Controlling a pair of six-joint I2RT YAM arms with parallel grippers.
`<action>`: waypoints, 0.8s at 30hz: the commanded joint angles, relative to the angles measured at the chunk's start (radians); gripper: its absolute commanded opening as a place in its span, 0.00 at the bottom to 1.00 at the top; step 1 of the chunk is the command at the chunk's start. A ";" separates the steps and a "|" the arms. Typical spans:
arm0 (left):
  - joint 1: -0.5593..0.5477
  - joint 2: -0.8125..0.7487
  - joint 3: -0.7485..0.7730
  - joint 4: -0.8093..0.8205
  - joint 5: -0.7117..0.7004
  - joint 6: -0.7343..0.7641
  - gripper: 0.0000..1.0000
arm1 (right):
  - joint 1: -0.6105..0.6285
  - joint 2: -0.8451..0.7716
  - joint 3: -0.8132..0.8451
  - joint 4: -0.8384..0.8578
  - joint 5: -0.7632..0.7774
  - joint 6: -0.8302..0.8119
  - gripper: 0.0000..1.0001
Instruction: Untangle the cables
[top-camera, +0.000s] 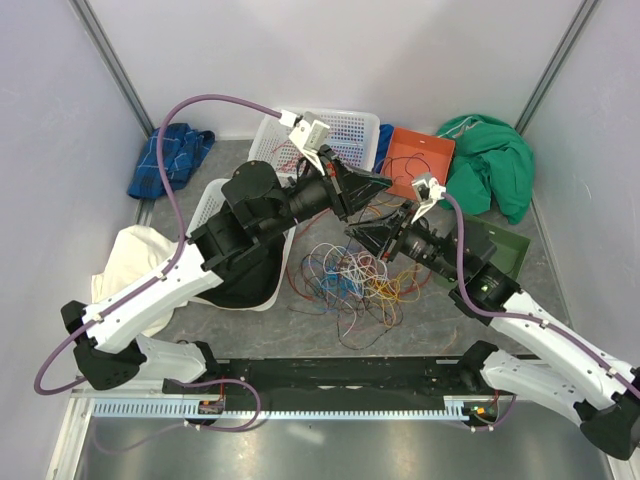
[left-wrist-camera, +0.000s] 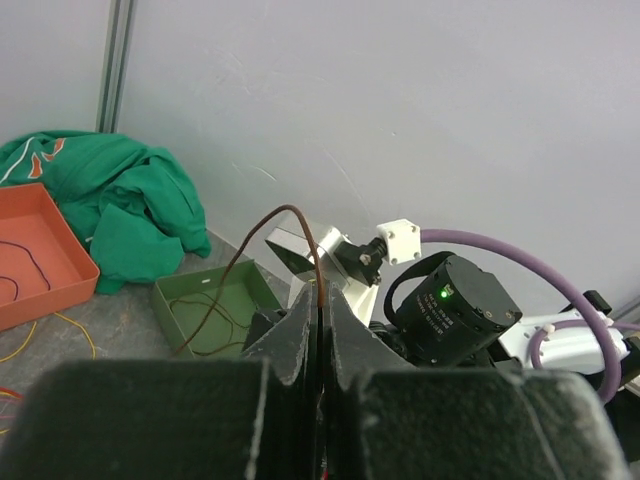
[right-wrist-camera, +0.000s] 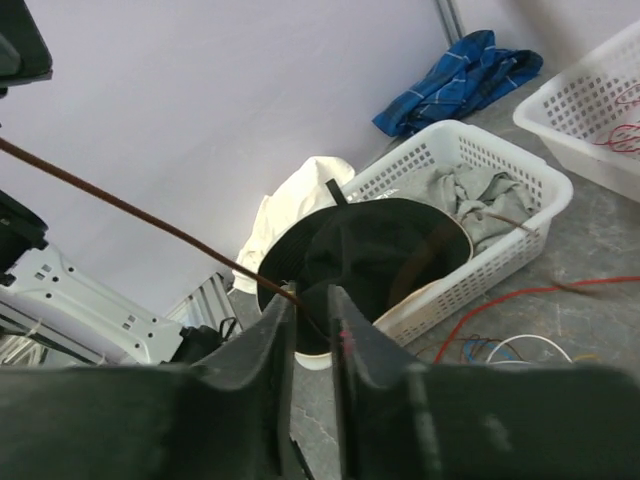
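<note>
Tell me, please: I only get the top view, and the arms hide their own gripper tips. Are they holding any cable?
Observer: The left wrist view shows the left gripper shut on one brown cable.
Visitor: And the right one?
Observer: In its wrist view a brown cable, likely the same, runs between the slightly parted fingers of the right gripper.
Visitor: What's in the basket under the left arm?
Observer: Crumpled grey cloth lies in that white basket.
</note>
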 joint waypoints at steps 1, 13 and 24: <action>0.002 -0.020 0.024 0.013 -0.004 -0.009 0.02 | 0.021 -0.002 0.010 0.083 -0.011 0.022 0.15; 0.002 -0.328 -0.424 0.119 -0.596 0.012 1.00 | 0.021 -0.034 0.503 -0.552 0.576 -0.220 0.00; 0.002 -0.486 -0.835 0.448 -0.511 0.001 1.00 | 0.021 0.119 1.019 -0.764 0.834 -0.265 0.00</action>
